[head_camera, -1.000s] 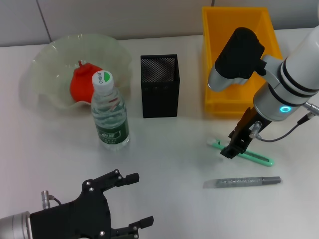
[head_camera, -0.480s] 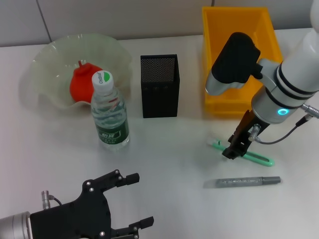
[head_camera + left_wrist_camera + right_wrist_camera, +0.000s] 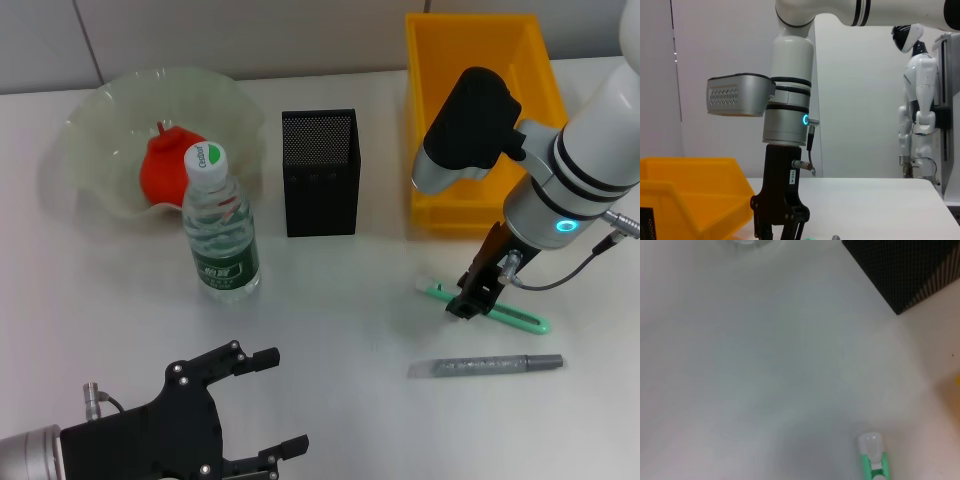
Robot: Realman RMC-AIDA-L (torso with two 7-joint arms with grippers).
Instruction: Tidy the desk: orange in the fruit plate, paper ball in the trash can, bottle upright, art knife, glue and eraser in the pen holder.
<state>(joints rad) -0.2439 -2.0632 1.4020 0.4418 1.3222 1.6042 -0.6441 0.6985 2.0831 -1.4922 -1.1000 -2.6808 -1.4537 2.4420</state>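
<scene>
On desk: one green art knife point(image 3: 487, 306) under right pincer point(image 3: 470, 302), grip unclear; left pincer point(image 3: 262, 405) released.

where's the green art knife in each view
Head view: the green art knife lies on the table in front of the yellow bin, under the right end effector.
Left wrist view: only a green speck at the bottom edge, by that end effector's fingers; too little to be sure.
Right wrist view: its white-tipped end shows near the bottom.
Shared landmark: the black mesh box.
</scene>
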